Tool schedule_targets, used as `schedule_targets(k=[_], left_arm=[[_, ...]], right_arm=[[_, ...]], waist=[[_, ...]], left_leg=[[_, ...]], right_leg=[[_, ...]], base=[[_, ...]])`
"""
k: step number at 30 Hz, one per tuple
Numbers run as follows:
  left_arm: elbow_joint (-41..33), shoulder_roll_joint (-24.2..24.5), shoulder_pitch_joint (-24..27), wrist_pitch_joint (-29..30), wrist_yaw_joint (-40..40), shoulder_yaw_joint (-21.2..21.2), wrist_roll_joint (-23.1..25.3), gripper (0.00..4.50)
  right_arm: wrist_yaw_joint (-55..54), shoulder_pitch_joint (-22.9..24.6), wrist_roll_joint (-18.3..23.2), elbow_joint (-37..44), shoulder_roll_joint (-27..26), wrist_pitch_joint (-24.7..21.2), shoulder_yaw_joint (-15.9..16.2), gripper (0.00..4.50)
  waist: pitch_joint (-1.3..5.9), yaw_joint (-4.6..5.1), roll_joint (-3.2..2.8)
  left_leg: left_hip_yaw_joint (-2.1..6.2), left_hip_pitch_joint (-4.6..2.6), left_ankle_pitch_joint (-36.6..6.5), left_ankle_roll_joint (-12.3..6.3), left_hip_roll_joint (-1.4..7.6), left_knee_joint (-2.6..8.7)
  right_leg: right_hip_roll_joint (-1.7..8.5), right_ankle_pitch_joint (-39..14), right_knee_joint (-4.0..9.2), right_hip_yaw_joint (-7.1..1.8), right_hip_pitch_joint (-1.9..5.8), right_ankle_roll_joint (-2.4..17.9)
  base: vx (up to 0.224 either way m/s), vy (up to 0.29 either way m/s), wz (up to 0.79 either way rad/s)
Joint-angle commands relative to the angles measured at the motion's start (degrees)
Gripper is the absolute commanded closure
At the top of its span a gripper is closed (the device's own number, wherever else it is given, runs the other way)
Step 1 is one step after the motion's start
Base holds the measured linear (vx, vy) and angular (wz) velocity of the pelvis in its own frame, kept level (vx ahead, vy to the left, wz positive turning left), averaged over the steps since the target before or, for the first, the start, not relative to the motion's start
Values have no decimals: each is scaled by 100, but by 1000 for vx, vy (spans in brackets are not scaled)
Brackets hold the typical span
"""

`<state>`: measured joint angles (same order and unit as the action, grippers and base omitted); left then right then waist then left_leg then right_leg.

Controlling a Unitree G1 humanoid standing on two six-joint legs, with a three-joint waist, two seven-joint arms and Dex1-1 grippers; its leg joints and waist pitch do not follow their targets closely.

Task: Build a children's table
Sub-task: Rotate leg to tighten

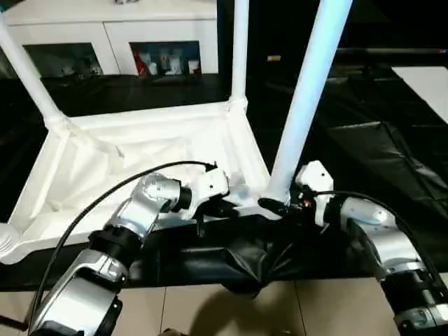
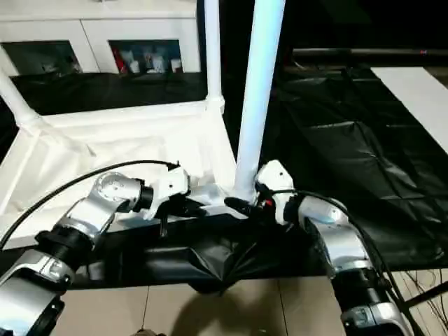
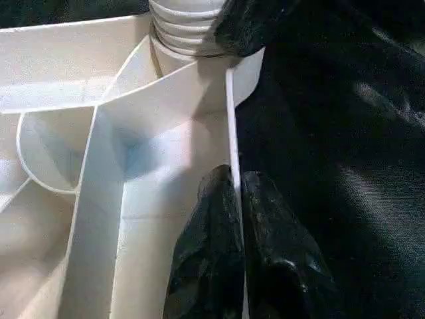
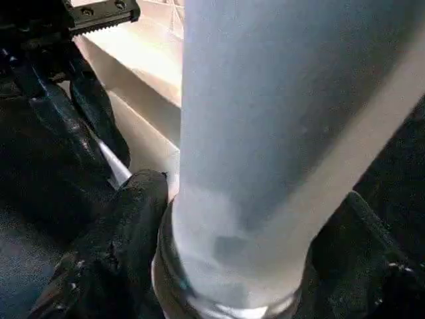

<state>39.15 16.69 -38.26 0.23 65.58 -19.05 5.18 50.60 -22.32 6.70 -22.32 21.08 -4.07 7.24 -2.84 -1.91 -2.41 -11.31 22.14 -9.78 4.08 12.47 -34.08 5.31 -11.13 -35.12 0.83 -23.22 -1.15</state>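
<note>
Count from my head cam: one tabletop (image 1: 140,164), upside down, ribbed side up. Three legs standing up out of its corner sockets: far-left leg (image 1: 28,73), far-right leg (image 1: 239,52), near-right leg (image 1: 308,98). Near-left corner socket (image 1: 5,241): one, no leg in it. Two grippers of mine: left gripper (image 1: 227,208), right gripper (image 1: 274,205). One cabinet (image 1: 112,35) behind, two glass doors.

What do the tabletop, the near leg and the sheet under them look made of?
Tabletop: looks like moulded white plastic, satin; thin ribs and walls on its underside.
Near leg: likely the same plastic, smooth tube with soft glare, ridged at its base.
Sheet: seems thin black plastic film, glossy and wrinkled; could be coated cloth.
</note>
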Motion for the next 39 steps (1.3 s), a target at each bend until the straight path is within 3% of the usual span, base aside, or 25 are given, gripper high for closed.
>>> schedule_targets(k=[1, 11, 19, 22, 26, 28, 30, 35, 36, 37, 39], left_arm=[[58, 5, 63, -110, 30, 44, -94, 450], [70, 69, 60, -68, 37, 66, -86, 450], [22, 140, 146, 89, -90, 124, -73, 450], [136, 49, 138, 268, -562, 210, 14, 450], [367, -274, 36, 583, -1271, 379, 17, 450], [585, -453, -86, 678, -1743, 404, 112, 450], [878, -677, -263, 785, -2352, 463, 198, 450], [1258, -1043, -540, 925, -3114, 570, 206, 450], [1340, -1172, -619, 1018, -3108, 543, 191, 450], [1343, -1178, -622, 1026, -3101, 542, 190, 450], [1387, -1237, -654, 1130, -3055, 526, 204, 450]], right_arm=[[-1, -122, 48, -150, -58, 98, -16, 160], [165, -173, 39, -457, -86, 281, 34, 184], [216, -188, 8, -679, -102, 329, 66, 185], [-396, -239, -16, -1053, -308, 327, -158, 185], [-1688, -334, 132, -1551, -832, 242, -686, 185], [-2317, -364, 73, -1761, -1045, 276, -807, 185], [-3040, -403, -67, -1989, -1279, 361, -869, 185], [-3895, -560, -105, -2322, -1696, 393, -963, 185], [-4036, -674, -252, -2438, -1840, 481, -832, 185], [-4035, -681, -257, -2445, -1847, 485, -826, 185], [-3968, -742, -361, -2476, -1901, 512, -713, 185]], waist=[[427, -19, 115], [428, -28, 129], [418, -27, 189], [406, -9, 174], [381, 38, 175], [379, 56, 179], [371, 69, 176], [382, 58, 200], [383, 62, 195], [388, 56, 146], [385, 59, 133]], left_leg=[[0, -90, -868, -527, -5, 316], [-2, -84, -843, -561, -7, 310], [-6, -75, -825, -604, -6, 309], [-7, -86, -917, -548, -1, 325], [-1, -141, -1393, -224, -4, 374], [19, -128, -1480, -106, -5, 406], [8, -173, -1679, -2, -10, 414], [35, -153, -1838, -34, -40, 431], [42, -147, -1877, -43, -49, 436], [51, -155, -1895, -30, -45, 438], [50, -138, -1928, -58, -49, 444]], right_leg=[[122, -251, 345, -54, 285, 1575], [118, -164, 330, -54, 301, 1606], [124, -321, 332, -53, 295, 1567], [125, -507, 360, -55, 266, 1535], [123, -1287, 450, -64, 206, 1353], [117, -1451, 458, -55, 211, 1236], [107, -1625, 506, -66, 157, 1143], [123, -1832, 546, -68, 162, 991], [119, -1889, 564, -60, 147, 938], [127, -1860, 553, -62, 147, 951], [114, -1692, 556, -56, 157, 971]], base=[[0, 0, 0], [0, 0, 0], [0, 0, 0], [0, 0, 0], [0, 0, 0], [0, 0, 0], [0, 0, 0], [0, 0, 0], [0, 0, 0], [0, 0, 0], [0, 0, 0]])
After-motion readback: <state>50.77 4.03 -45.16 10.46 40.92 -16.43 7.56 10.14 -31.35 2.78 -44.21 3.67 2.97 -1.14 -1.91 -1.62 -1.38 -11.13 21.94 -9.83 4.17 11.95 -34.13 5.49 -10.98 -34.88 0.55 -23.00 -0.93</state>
